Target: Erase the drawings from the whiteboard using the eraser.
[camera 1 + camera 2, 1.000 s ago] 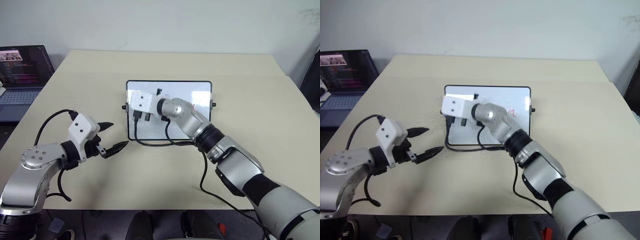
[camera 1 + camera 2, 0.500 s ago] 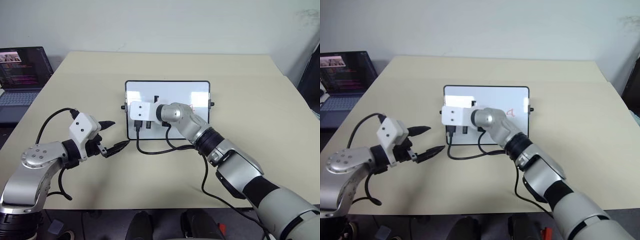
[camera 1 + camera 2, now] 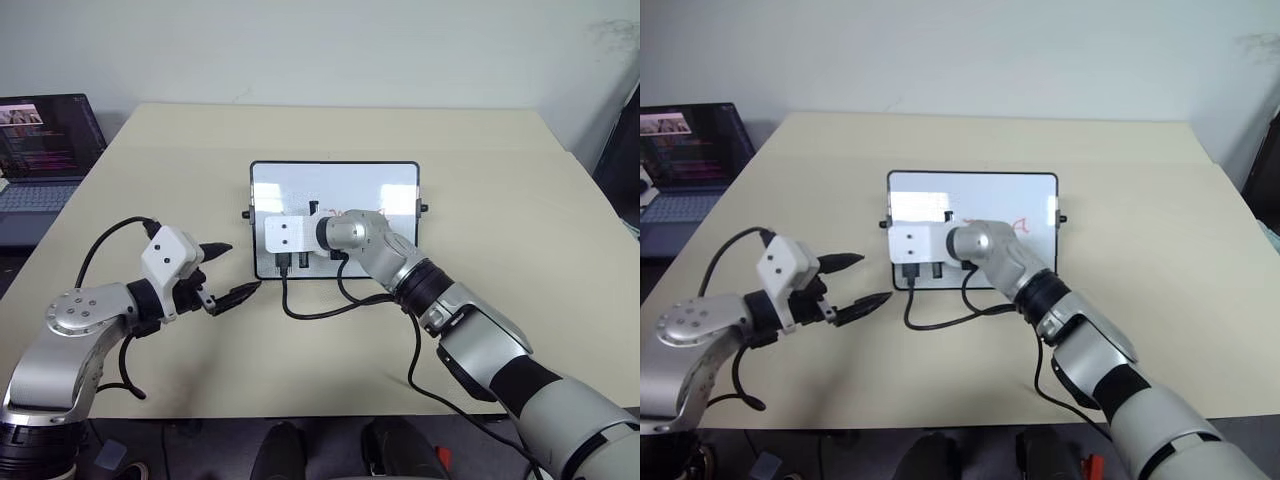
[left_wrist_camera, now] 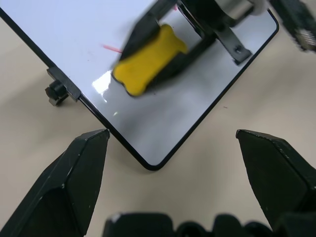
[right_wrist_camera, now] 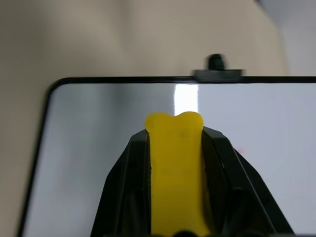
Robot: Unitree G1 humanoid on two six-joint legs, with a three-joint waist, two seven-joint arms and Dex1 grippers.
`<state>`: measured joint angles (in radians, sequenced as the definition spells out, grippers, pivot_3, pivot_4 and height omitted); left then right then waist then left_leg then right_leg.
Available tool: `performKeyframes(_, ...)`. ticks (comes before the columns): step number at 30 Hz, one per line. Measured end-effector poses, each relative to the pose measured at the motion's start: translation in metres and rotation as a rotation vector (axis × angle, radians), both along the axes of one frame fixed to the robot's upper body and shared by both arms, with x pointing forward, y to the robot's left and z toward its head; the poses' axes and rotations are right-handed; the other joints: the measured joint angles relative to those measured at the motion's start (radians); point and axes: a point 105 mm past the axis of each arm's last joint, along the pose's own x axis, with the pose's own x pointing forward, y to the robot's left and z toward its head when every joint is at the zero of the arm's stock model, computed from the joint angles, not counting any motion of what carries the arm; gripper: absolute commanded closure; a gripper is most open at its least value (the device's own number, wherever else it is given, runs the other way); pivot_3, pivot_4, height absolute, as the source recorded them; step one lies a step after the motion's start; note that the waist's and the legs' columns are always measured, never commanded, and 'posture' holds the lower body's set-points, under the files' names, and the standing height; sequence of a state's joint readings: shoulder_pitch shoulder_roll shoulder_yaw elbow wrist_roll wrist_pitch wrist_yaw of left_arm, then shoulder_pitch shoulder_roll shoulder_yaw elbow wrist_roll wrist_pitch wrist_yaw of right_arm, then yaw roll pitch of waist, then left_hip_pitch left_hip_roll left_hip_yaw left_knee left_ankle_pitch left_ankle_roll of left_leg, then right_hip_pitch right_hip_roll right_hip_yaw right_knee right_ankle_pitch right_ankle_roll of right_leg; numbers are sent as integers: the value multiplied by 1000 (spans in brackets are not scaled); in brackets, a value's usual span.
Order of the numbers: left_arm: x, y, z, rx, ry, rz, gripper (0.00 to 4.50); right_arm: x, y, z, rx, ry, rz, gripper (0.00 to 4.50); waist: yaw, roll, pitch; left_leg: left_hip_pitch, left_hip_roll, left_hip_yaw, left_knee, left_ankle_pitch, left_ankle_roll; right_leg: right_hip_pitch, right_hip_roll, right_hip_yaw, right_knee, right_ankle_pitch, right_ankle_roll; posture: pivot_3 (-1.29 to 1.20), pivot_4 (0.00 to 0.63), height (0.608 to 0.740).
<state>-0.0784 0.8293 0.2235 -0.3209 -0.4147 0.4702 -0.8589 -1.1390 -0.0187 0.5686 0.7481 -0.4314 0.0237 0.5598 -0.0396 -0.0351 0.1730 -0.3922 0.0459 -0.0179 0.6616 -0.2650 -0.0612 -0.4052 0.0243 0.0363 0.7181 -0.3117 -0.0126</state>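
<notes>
The whiteboard (image 3: 340,182) stands upright at the table's middle. My right gripper (image 5: 175,129) is shut on the yellow eraser (image 5: 175,168) and holds it at the board's lower-left part, close to the glossy surface. The eraser (image 4: 148,60) also appears in the left wrist view, clamped between black fingers (image 4: 140,30); whether it touches the board I cannot tell. Of the drawings, a red loop (image 3: 1019,225) sits right of the arm and a thin red streak (image 4: 112,48) lies beside the eraser. My left gripper (image 3: 232,270) hovers open over the table, left of the board's lower-left corner.
An open laptop (image 3: 45,150) stands at the table's far left edge. A black cable (image 3: 320,305) trails from my right wrist across the table in front of the board. Bare tabletop (image 3: 500,230) lies to the right of the board and behind it.
My right gripper has slid with the eraser from the board's middle left towards its lower-left corner. The left arm has stayed put.
</notes>
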Motion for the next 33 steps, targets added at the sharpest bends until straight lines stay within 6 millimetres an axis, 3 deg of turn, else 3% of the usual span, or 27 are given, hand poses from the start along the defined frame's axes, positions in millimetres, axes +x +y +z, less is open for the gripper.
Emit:
performKeyframes(4, -1, -1, -1, -1, 7, -15, 0, 13, -9, 19, 36, -66, -61, 3451, 3, 0, 0, 0, 0, 0, 0, 0, 0, 0, 0, 0, -1, 0, 0, 0, 150, 740)
performKeyframes(6, -2, -2, -1, -2, 11, -27, 0, 10, -9, 16, 14, -43, -41, 3451, 2, 0, 0, 0, 0, 1, -1, 0, 0, 0, 0, 1, -1, 0, 0, 0, 150, 740)
performKeyframes(12, -1, -5, 2, -3, 3, -52, 0, -13, -9, -18, -92, 70, 66, 3451, 3, 0, 0, 0, 0, 0, 0, 0, 0, 0, 0, 0, -1, 0, 0, 0, 150, 740)
performKeyframes(15, -1, -6, 5, -3, -7, -67, 0, -11, -9, -17, -81, 55, 48, 3451, 4, 0, 0, 1, 0, 0, 0, 1, 1, 1, 0, 0, 0, 0, 0, 0, 150, 740)
performKeyframes(20, -2, -9, 3, -5, 3, -88, 0, 7, -14, 5, -6, -36, -37, 3451, 6, 0, 0, 0, 0, 0, 0, 1, 1, 1, 1, 0, 0, 0, 0, 0, 150, 740)
performKeyframes(23, -1, -10, 4, -5, 2, -92, 0, 6, -18, 3, -34, -12, -28, 3451, 8, 0, 0, 0, 0, 0, 0, 1, 1, 1, 0, 0, -1, 0, 0, 0, 150, 740)
performKeyframes(29, 0, -11, 5, -6, -2, -97, 0, -10, -22, -19, -119, 98, 30, 3451, 7, 0, 0, 1, 0, 0, 0, 1, 1, 1, 1, 0, 0, 0, 0, 0, 150, 740)
performKeyframes(33, 0, -12, 5, -7, 0, -104, 0, -4, -16, -10, -58, 44, -4, 3451, 6, 0, 0, 2, 1, 0, 0, 2, 2, 1, 2, 1, 0, 1, -1, 0, 150, 740)
